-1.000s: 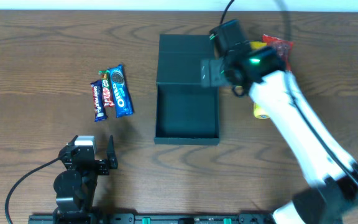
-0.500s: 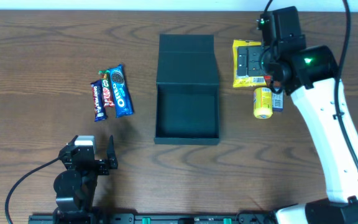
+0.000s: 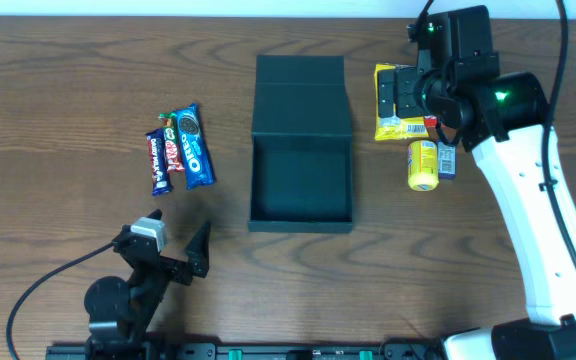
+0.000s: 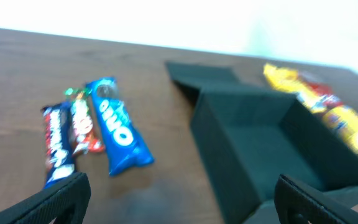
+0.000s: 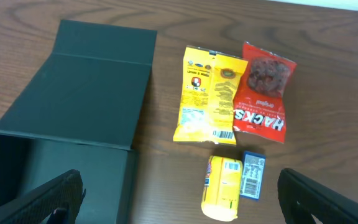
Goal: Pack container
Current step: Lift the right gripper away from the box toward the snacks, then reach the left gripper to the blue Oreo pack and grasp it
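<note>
The container [image 3: 300, 190] is a dark teal-black box lying open at mid table, its flap lid [image 3: 301, 92] laid flat behind it and its inside bare. It also shows in the left wrist view [image 4: 253, 143] and the right wrist view [image 5: 73, 93]. My left gripper [image 3: 175, 250] is open and empty near the front edge, left of the box. My right gripper [image 3: 413, 95] is open and empty, hovering above the snacks right of the box. In the wrist views both the left gripper [image 4: 182, 205] and the right gripper [image 5: 185, 205] have their jaws spread wide.
Left of the box lie a blue Oreo pack [image 3: 193, 148], a red bar [image 3: 171, 150] and a dark blue bar [image 3: 156, 163]. Right of it lie a yellow packet [image 5: 210, 93], a red Hacks bag [image 5: 263, 93], a yellow tube [image 5: 224, 186] and a small blue packet [image 5: 252, 174].
My right arm swung from over the box lid to the right, above the snacks, then settled. My left gripper turned and tilted toward the box.
</note>
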Controlling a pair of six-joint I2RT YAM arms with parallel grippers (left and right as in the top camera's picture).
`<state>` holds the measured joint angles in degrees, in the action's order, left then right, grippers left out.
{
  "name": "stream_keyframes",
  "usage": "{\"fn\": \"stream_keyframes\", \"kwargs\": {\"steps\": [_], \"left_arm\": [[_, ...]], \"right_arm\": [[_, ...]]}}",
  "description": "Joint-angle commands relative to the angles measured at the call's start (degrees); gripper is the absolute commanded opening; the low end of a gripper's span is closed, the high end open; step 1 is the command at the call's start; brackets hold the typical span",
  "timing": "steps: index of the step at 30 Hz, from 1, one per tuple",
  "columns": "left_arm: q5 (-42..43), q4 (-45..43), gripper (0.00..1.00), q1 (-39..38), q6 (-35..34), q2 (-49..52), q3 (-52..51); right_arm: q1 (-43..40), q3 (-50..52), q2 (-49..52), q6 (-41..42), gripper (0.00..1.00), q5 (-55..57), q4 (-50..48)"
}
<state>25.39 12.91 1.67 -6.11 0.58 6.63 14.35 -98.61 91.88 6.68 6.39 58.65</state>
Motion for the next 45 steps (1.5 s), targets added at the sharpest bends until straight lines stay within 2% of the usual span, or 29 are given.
{"fn": "stream_keyframes", "kwargs": {"steps": [1, 3, 7, 11, 18, 21, 26, 31, 35, 37, 40, 45], "left_arm": [[2.1, -1.3, 0.96, 0.2, -3.1, -0.1, 0.8], [1.0, -0.8, 0.95, 0.2, -2.4, 1.0, 2.1], [-1.8, -0.7, 0.95, 0.2, 4.7, 9.1, 7.5], [-4.3, -0.1, 0.95, 0.2, 10.1, 23.4, 14.9], [-11.5, 4.5, 0.95, 0.1, 10.4, 51.6, 30.6], [-14.4, 7.0, 0.96, -0.7, 10.5, 65.0, 39.6], [-11.1, 6.8, 0.95, -2.1, 10.5, 81.8, 49.9], [-7.4, 1.4, 0.95, -2.1, 5.3, 88.0, 50.5], [-0.9, -1.1, 0.95, -2.1, 4.3, 90.2, 50.5], [-3.4, -1.2, 0.95, -2.1, 4.3, 90.8, 50.5], [-12.0, -1.4, 0.95, -2.3, 2.7, 91.9, 50.5], [-13.9, -3.9, 0.95, -3.7, 2.7, 93.9, 50.5]], "right_arm": [[-0.5, 0.2, 0.1, -1.2, 0.99, -0.9, -0.4], [-0.5, 0.2, 0.1, -1.2, 0.99, -0.9, -0.7], [-0.5, 0.2, 0.1, -1.2, 0.99, -0.9, -2.2], [-0.5, 0.2, 0.1, -1.2, 0.99, -0.9, -3.9], [-0.5, 0.2, 0.1, -1.3, 0.99, -0.7, -8.1], [-0.5, 0.2, 0.1, -3.7, 0.99, -0.6, -11.2], [-1.2, 0.2, 0.2, -8.2, 0.99, -0.7, -16.6], [-2.7, 0.2, 0.8, -9.1, 0.99, -2.1, -20.1], [-3.3, 0.2, 1.5, -14.4, 0.99, -11.1, -19.3], [-3.3, 0.2, 1.8, -15.8, 0.99, -14.3, -18.5], [-3.3, 0.2, 2.4, -15.8, 0.99, -14.8, -18.0], [-3.3, 0.2, 3.1, -15.7, 0.99, -14.8, -16.8]]}}
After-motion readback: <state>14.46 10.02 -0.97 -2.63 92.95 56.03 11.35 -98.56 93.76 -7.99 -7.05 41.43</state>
